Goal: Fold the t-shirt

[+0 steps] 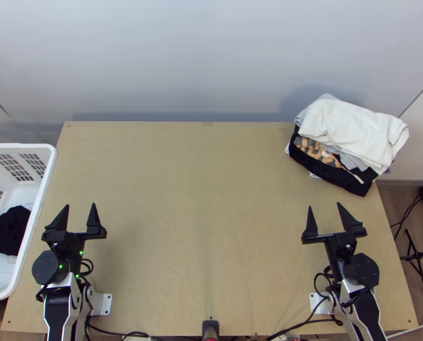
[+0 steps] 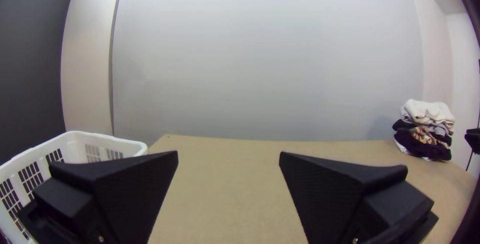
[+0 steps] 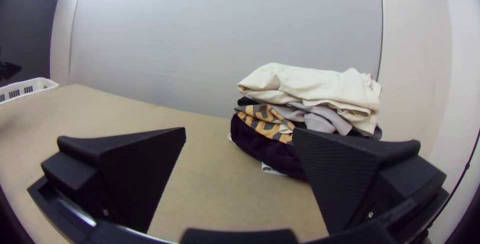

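Left claw (image 1: 80,204) spread wide, black cloth (image 1: 8,230) beside it, in basket (image 1: 50,162)

Light wooden table (image 1: 200,199). Beyond the jaws of the right gripper (image 1: 325,205), a clothes pile (image 1: 353,131) is stacked: cream garment (image 3: 310,81) laid uppermost, grey cloth (image 3: 322,123) and orange-patterned cloth (image 3: 267,125) layered beneath, dark purple cloth (image 3: 265,149) placed lower.

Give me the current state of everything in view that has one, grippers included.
Left gripper: open, empty.
Right gripper: open, empty.
Black cloth: bunched, inside the basket.
Basket: upright, open-topped, beside the table's left edge.
Clothes pile: stacked at the table's far right corner.
Cream cloth: folded, on top of the pile.
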